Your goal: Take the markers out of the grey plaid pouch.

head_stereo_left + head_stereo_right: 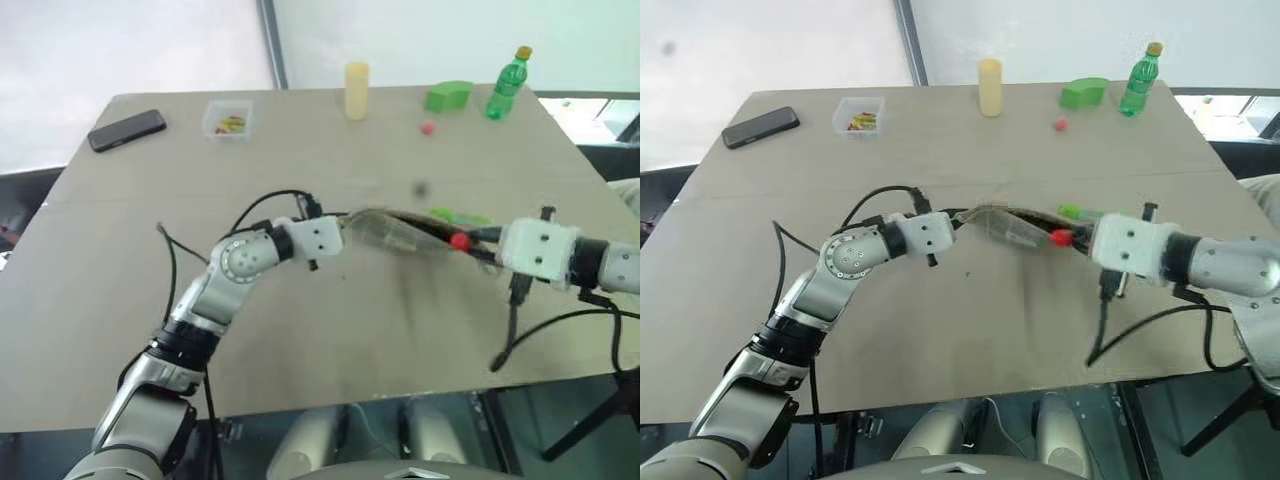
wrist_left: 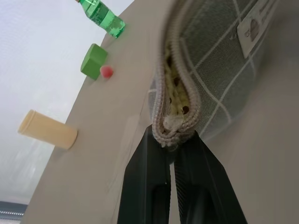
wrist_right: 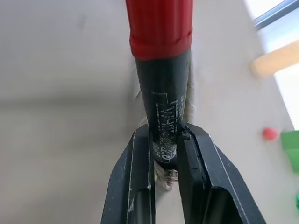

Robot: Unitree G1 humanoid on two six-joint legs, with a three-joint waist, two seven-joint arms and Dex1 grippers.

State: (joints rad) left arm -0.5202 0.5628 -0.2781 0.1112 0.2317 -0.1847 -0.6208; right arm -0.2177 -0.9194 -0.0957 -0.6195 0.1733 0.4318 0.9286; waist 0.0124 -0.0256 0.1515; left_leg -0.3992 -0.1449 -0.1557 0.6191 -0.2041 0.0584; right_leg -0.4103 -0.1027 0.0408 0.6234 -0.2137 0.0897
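The grey plaid pouch (image 1: 385, 232) hangs over the middle of the table, its zip edge gaping in the left wrist view (image 2: 219, 70). My left gripper (image 1: 348, 231) is shut on the pouch's left end (image 2: 172, 140). My right gripper (image 1: 482, 243) is shut on the black barrel of a marker with a red cap (image 3: 161, 28). The cap (image 1: 459, 241) points up, away from the pouch. A slim bright green marker (image 1: 460, 216) lies on the table just beyond the pouch.
Along the table's far side stand a black phone (image 1: 127, 130), a clear box (image 1: 228, 118) of small items, a pale yellow cylinder (image 1: 357, 90), a green block (image 1: 448, 96), a green bottle (image 1: 507, 84) and a small red ball (image 1: 428, 127).
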